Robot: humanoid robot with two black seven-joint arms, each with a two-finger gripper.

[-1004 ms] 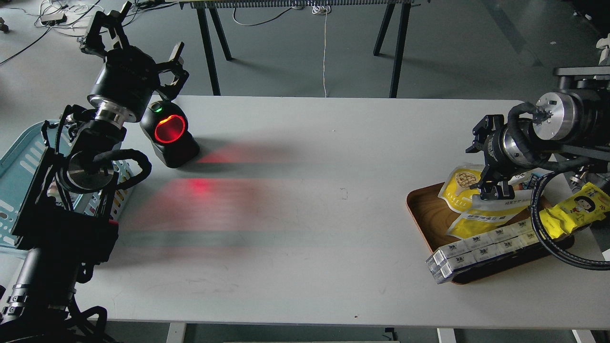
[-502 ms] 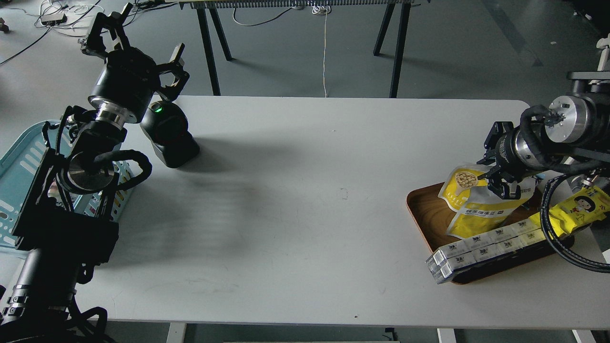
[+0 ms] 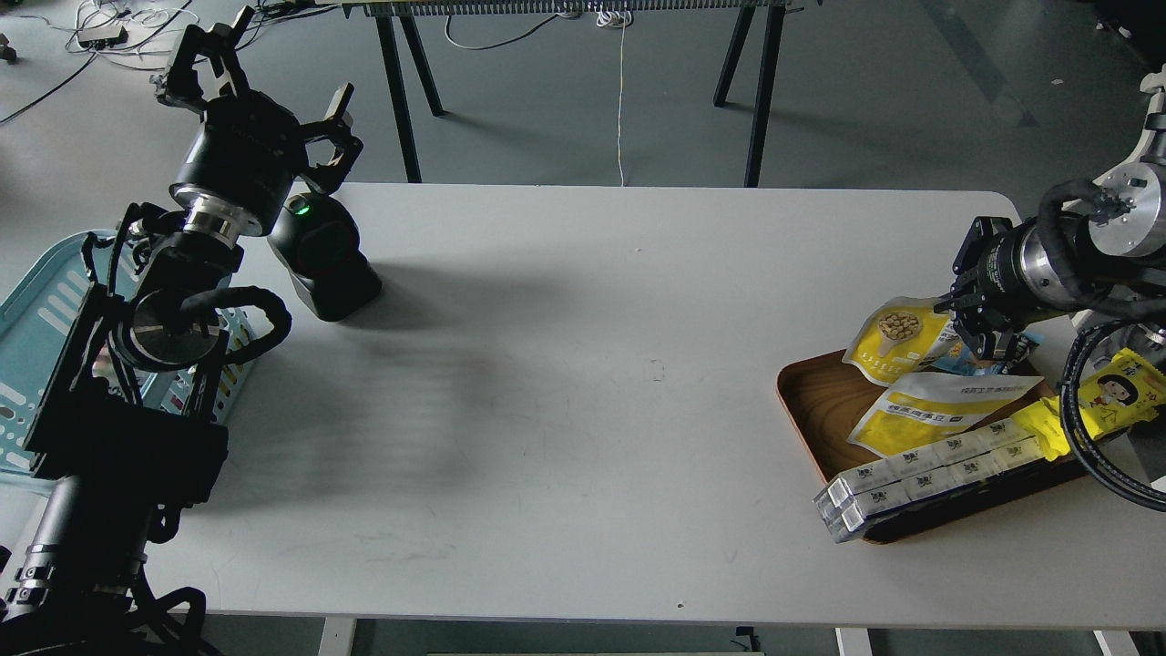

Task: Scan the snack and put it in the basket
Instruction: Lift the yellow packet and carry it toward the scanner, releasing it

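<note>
The snack (image 3: 895,341), a yellow and white pouch with a round picture of beige balls, is tilted over the far edge of the brown wooden tray (image 3: 815,401). My right gripper (image 3: 982,335) is shut on the pouch's right edge and holds it slightly raised. The light blue basket (image 3: 36,305) stands at the far left, partly hidden behind my left arm. My left gripper (image 3: 264,80) is open and empty, raised just behind the black scanner (image 3: 325,258).
On the tray lie a flatter yellow-white pouch (image 3: 943,410), long clear boxes (image 3: 920,474) and a yellow wrapper with a cartoon face (image 3: 1116,390). The scanner shows a green light. Black table legs stand beyond the far edge.
My right gripper has moved up and to the right, drawing the snack off the flatter pouch. The scanner's red light has gone out. The left arm has not moved.
</note>
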